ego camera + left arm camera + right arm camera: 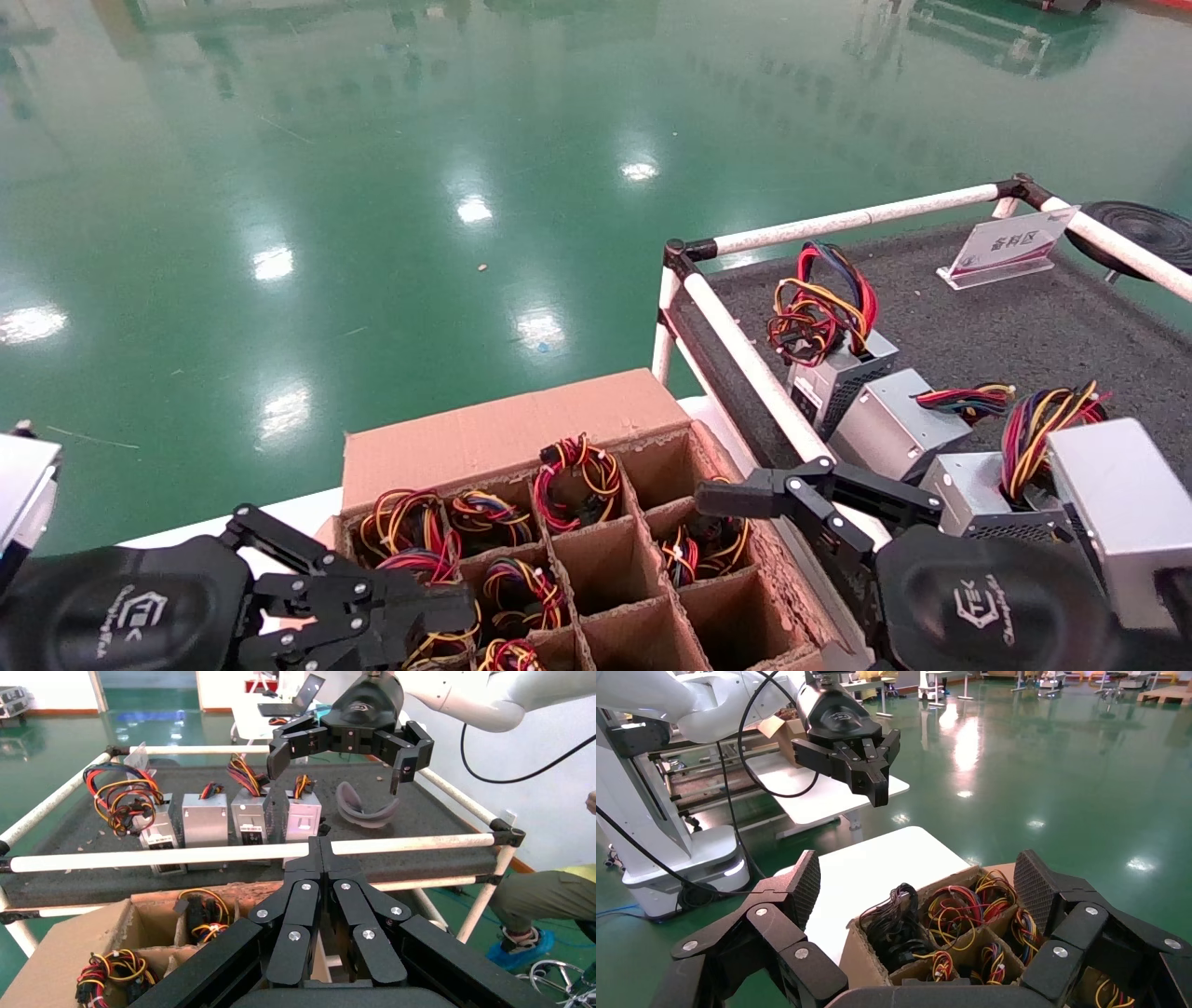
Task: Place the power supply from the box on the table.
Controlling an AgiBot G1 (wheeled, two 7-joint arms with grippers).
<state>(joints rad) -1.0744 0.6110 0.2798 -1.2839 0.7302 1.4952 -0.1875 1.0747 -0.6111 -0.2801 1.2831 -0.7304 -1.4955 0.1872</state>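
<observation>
The box (521, 433) stands at the bottom centre, its cardboard cells holding power supplies of which only the looped red, orange and yellow wires (577, 475) show. My right gripper (778, 494) hangs open above the box's right side, by the table's white rail (745, 363). In the right wrist view its pads (803, 888) stand wide apart over the box (866, 959), with nothing between them. My left gripper (466, 606) hovers shut and empty over the box's near left cells; its tips (318, 843) are pressed together. The dark grey table (978, 317) lies to the right.
Several grey power supply units (894, 424) lie in a row on the table behind the rail, one with blue wires (829, 308). A tilted sign (1006, 244) and a black disc (1145, 233) sit at its far end. The box rests on a white stand (863, 874).
</observation>
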